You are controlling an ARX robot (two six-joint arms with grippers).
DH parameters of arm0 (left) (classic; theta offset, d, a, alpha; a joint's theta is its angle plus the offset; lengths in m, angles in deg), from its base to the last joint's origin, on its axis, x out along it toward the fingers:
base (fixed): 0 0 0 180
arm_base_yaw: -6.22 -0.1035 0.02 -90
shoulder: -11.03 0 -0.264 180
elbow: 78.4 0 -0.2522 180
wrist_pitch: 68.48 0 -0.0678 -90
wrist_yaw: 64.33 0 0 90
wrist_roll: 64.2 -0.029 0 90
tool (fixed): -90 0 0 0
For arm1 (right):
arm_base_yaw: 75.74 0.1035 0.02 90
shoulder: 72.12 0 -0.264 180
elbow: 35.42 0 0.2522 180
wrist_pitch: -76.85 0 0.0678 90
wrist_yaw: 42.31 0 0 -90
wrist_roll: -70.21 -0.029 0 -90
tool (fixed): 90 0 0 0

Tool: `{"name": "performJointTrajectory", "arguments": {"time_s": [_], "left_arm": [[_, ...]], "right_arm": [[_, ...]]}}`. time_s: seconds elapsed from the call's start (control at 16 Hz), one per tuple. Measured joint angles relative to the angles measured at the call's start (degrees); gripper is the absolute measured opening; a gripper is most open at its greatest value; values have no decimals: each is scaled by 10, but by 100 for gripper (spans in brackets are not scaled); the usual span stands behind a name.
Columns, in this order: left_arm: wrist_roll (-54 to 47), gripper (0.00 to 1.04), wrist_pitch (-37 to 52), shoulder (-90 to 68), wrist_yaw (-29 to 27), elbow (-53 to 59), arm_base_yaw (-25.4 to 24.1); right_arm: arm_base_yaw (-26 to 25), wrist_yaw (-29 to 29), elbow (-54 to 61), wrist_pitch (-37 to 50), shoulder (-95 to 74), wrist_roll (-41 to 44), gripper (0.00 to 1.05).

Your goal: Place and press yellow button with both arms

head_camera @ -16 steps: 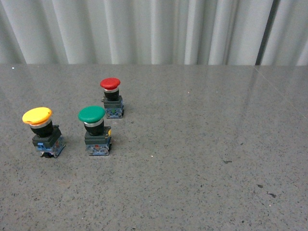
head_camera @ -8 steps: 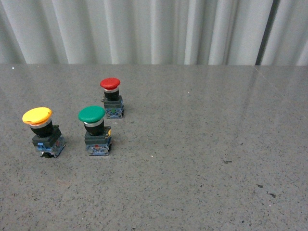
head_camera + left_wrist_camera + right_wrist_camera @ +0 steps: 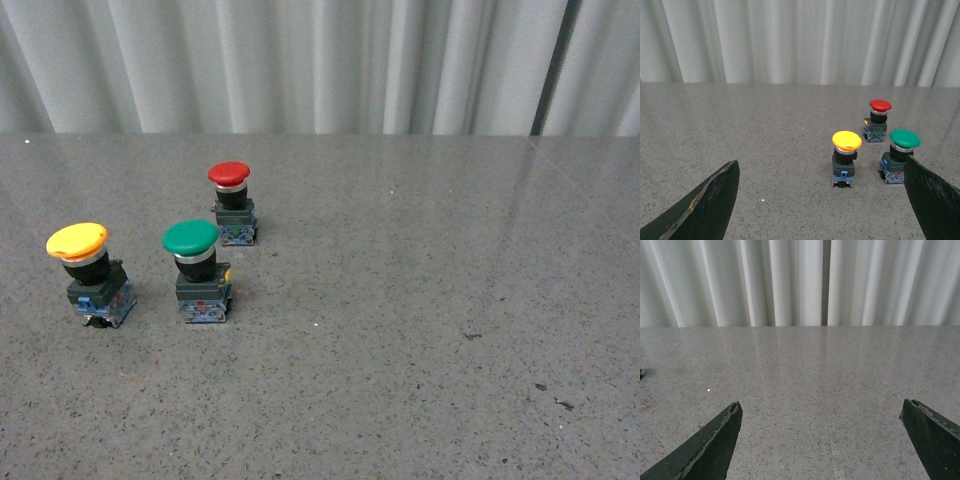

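Grey speckled stone table (image 3: 430,300), with pale pleated curtains (image 3: 300,60) hanging along its far edge. Three small push-buttons stand upright on the left part of the table, each with a round cap on top of a dark body and a blue-green base.

The yellow button (image 3: 90,272) is the one furthest left and sits toward the near side of the table. It stands free, with nothing touching it. Near it on its right is a green button (image 3: 198,270), at about the same depth, with a clear gap between the two. A red button (image 3: 232,205) stands further back, slightly right of the green one, and looks the smallest of the three. The right half of the table is bare stone with a few dark flecks.

From the left wrist camera, the left gripper (image 3: 821,162) is spread wide. Its two black fingers (image 3: 710,200) sit at opposite sides of the picture and grip nothing. All three buttons lie out beyond the fingertips, and the yellow one appears in the gap between them, apart from both.

From the right wrist camera, the right gripper (image 3: 821,404) is likewise spread wide and carries nothing. Its black fingers (image 3: 710,445) frame only stone table and the curtain beyond.
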Motion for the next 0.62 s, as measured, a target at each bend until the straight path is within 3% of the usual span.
{"name": "performJointTrajectory", "arguments": {"time_s": [0.06, 0.12, 0.25, 0.38, 0.5, 0.62], "left_arm": [[1, 98, -6, -1, -5, -1, 1], [21, 98, -80, -48, -89, -30, 40], [31, 98, 17, -207, -164, -83, 51], [30, 98, 73, -264, -156, -106, 49], [28, 98, 174, -409, -117, -174, 59], [25, 98, 200, -566, -67, -251, 66]], "right_arm": [[0, 0, 0, 0, 0, 0, 98], [0, 1, 0, 0, 0, 0, 98], [0, 0, 0, 0, 0, 0, 98], [0, 0, 0, 0, 0, 0, 98], [0, 0, 0, 0, 0, 0, 98], [0, 0, 0, 0, 0, 0, 98]]}}
